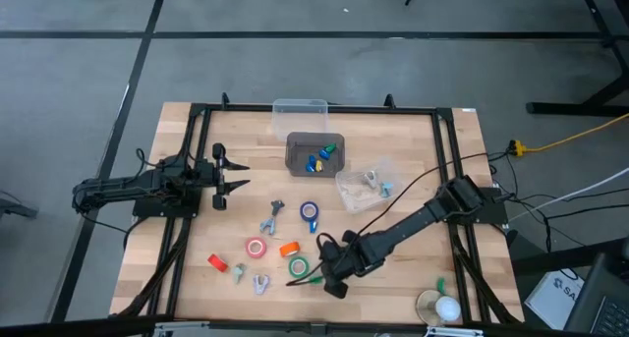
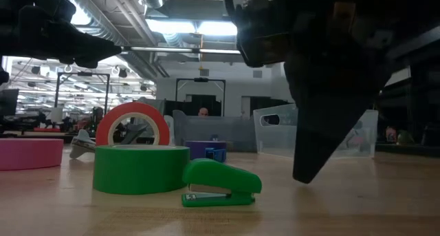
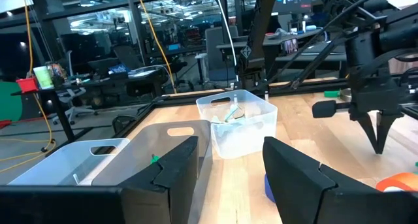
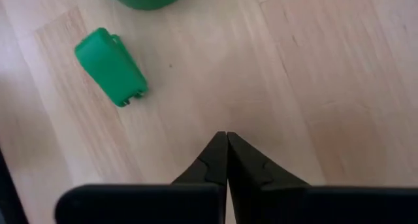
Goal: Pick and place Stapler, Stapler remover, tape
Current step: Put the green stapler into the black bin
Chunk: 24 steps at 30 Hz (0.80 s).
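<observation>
Right pincer (image 4: 226, 142) clenched empty, tips at the bench (image 4: 326, 74); green stapler (image 4: 110, 67) lies near, off to one side, long axis oblique to the pincer.

Only "SA", possibly part of a longer word, shows on a white box (image 1: 562, 296).

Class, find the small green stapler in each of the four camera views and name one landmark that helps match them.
High view: green stapler near the front edge, beside the right gripper.
Low view: stapler front centre, right of the green tape roll.
Left wrist view: not in it.
Right wrist view: stapler upper left.
Shared landmark: the green tape roll next to it.
</observation>
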{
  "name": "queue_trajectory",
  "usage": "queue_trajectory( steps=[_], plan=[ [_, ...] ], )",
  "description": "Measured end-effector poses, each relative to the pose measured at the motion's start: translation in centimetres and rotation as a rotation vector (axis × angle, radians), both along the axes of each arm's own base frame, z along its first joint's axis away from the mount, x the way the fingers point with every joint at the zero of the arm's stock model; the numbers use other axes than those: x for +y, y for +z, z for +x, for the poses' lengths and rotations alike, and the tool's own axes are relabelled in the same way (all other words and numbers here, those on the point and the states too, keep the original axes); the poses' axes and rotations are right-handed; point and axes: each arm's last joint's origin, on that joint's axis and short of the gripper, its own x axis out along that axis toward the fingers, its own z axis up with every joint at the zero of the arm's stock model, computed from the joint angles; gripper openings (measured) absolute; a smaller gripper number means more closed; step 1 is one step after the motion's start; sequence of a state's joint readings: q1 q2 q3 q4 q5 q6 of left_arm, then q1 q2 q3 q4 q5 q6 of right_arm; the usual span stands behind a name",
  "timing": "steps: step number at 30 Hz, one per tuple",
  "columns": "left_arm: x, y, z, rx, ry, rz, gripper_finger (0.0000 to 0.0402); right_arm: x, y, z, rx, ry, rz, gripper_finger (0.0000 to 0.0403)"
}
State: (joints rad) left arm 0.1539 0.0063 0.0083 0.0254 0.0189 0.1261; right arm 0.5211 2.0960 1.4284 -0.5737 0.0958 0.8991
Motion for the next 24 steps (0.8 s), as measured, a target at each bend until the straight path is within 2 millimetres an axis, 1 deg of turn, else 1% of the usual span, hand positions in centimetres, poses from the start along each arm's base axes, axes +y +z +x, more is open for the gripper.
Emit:
queue_trajectory(
  steps=[3,9,17,24],
  plan=[
    [0.0,0.0,0.0,0.000,0.000,0.000,0.0169,-0.2,0.4,-0.3,0.018,-0.015,0.000,0.0009],
    [0.0,0.0,0.0,0.000,0.000,0.000,0.0169,-0.6,1.6,-1.0,0.047,-0.011,-0.018,0.0031],
    [0.0,0.0,0.0,0.000,0.000,0.000,0.0169,-0.6,1.6,-1.0,0.049,0.042,-0.039,0.0041],
    [0.0,0.0,0.0,0.000,0.000,0.000,0.0169,-0.6,1.6,-1.0,0.045,0.029,-0.040,0.0041]
  ],
)
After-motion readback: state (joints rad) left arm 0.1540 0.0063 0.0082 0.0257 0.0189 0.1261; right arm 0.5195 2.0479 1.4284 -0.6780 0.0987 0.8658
